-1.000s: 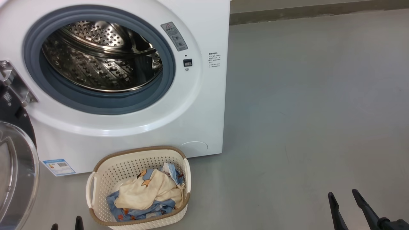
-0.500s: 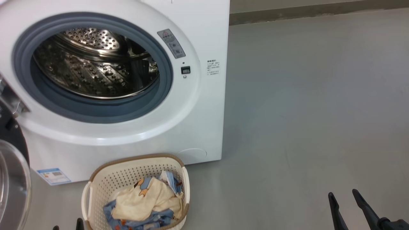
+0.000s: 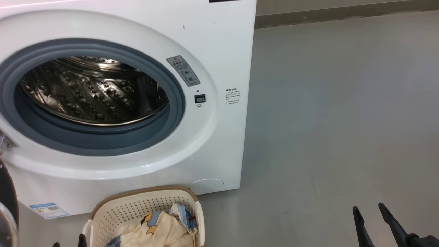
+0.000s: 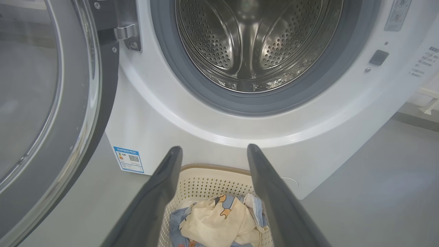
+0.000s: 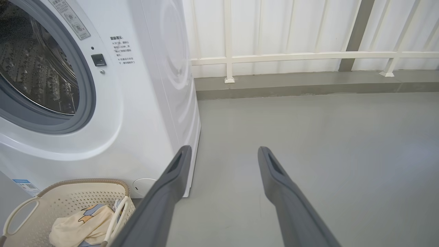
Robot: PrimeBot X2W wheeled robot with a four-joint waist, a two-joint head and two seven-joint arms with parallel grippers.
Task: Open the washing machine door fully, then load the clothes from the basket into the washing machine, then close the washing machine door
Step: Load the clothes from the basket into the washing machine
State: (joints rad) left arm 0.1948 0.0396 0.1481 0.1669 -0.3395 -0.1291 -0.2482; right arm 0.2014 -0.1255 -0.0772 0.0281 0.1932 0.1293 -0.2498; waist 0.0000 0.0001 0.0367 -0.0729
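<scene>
The washing machine [image 3: 212, 34], a white front-loader, stands on the grey floor [image 3: 343, 120] at the left of the scene. We list its parts: the washing machine door [image 4: 51, 113], swung wide open to the left on its hinge, a grey gasket [image 3: 103, 140], a perforated steel drum [image 3: 89, 92], and a blue label [image 3: 49, 210] low at the left. The basket [image 3: 137, 208] sits on the floor just near of the machine's front, below the opening. The clothes [image 3: 161, 230] lie inside it, a cream-yellow piece over blue ones. The left gripper [image 4: 214, 148] hangs above the basket, jaws spread and empty. The right gripper [image 3: 367, 206] hangs over bare floor, well right of the basket, jaws spread and empty.
</scene>
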